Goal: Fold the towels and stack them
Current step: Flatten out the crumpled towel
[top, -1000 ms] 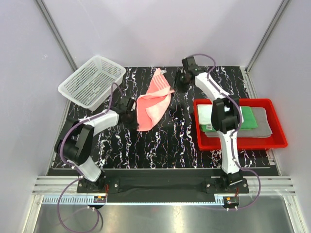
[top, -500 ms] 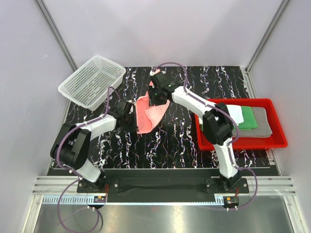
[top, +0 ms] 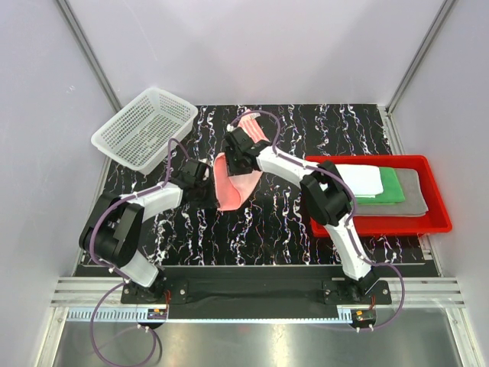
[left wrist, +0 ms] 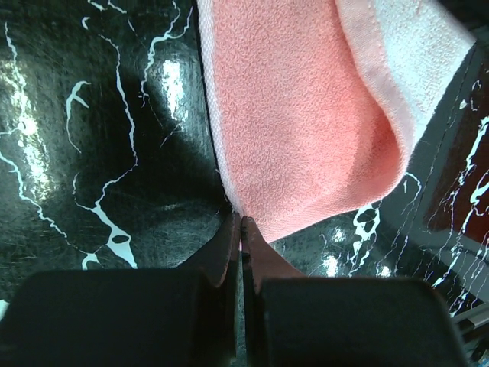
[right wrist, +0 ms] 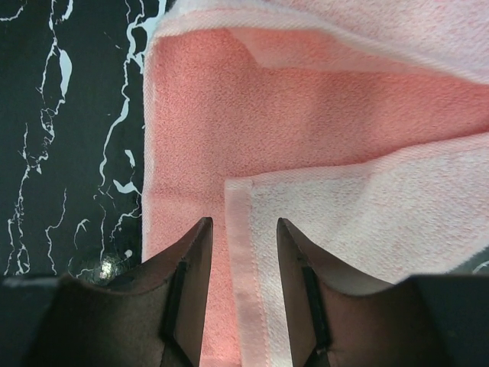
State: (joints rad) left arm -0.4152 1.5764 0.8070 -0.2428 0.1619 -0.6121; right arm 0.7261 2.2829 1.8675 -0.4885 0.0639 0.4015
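Note:
The pink towel [top: 234, 186] lies folded over on the black marbled table, its paler underside turned up on top. My left gripper [top: 209, 191] is shut on the towel's near left corner; in the left wrist view the tips [left wrist: 241, 223] meet right at the pink towel's [left wrist: 298, 130] edge. My right gripper [top: 234, 156] is open just above the pink towel [right wrist: 306, 115], its jaws either side of the folded-over flap's hem [right wrist: 243, 252]. A white towel [top: 359, 180], a green towel [top: 392, 184] and a grey towel [top: 417, 191] lie folded in the red tray.
The red tray [top: 382, 227] stands at the right of the table. A white mesh basket [top: 145, 126] sits tilted at the back left. The right arm reaches across the table's middle from its base at the near right.
My right gripper swung left from the far back of the table and has closed a little. My left gripper barely moved.

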